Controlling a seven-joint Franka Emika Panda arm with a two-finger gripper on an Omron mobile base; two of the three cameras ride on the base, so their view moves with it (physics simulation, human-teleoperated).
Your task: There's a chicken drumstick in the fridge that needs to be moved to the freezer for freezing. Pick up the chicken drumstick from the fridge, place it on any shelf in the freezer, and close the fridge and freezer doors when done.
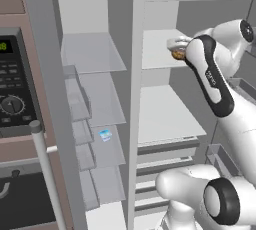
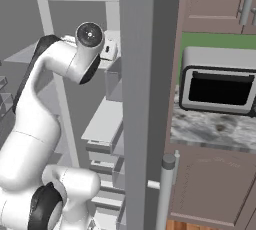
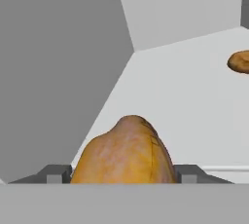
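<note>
chicken drumstick [image 1: 177,54] sits at the near edge of an upper white shelf [image 1: 157,49] in the fridge [image 1: 170,109], and in the left base view you see it as a small golden-brown lump tucked against the arm's dark wrist. the gripper [image 1: 176,44] reaches onto that shelf from the right, right over the drumstick; you cannot tell how its fingers stand from here. to the left, past the grey divider, the freezer [image 1: 95,119] stands open with its thin translucent shelves [image 1: 92,51] stacked one under another, and a small blue and white packet [image 1: 105,135] lies on one of the lower ones. a silver bar handle [image 1: 46,169] runs down the near left.

in the right base view you look past the arm's white elbow [image 2: 89,35] into the fridge, where the hand [image 2: 108,50] is at the level of the upper shelf. the wide grey door [image 2: 145,109] stands open edge-on between you and the counter [image 2: 215,126], with a toaster oven [image 2: 219,84] on that counter to the right.

in the hand view the drumstick [image 3: 125,155] fills the bottom centre, sitting directly between the two dark finger tips [image 3: 56,173], which flank it on either side and appear to be closed against it. it lies over the white shelf floor [image 3: 185,106]. a flat brown disc [image 3: 240,62] rests farther off on the same shelf at the right edge.
</note>
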